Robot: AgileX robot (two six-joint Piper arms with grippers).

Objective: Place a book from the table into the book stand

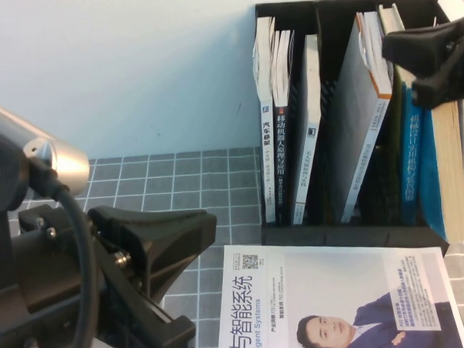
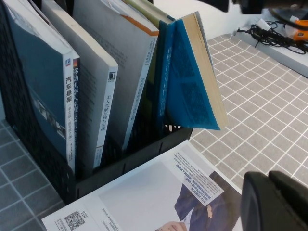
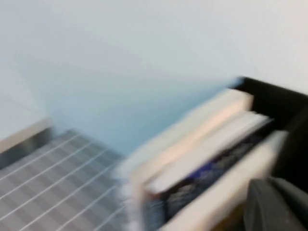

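Desk [image 1: 171, 184]: grey grid cloth, filling the lower half of the high view. Book stand [image 1: 350, 232]: black, upper right, holding several upright volumes. The book [image 1: 441, 172], bright blue cover, stands in the rightmost slot, leaning against its neighbours. A white book [image 1: 330, 293] lies flat just below the stand. Left tool [image 1: 155, 262]: lower left, jaws spread wide, empty. Right tool [image 1: 435, 53]: upper right over the stand; jaw state cannot be told.

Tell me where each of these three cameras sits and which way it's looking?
High: raised on the robot's side, angled down at the stand and white book; left gripper low left, right gripper upper right.
Left wrist: faces the stand; dark gripper part in a corner.
Right wrist: blurred, beside the books' tops.
Shared: high and left wrist both show stand and white book.
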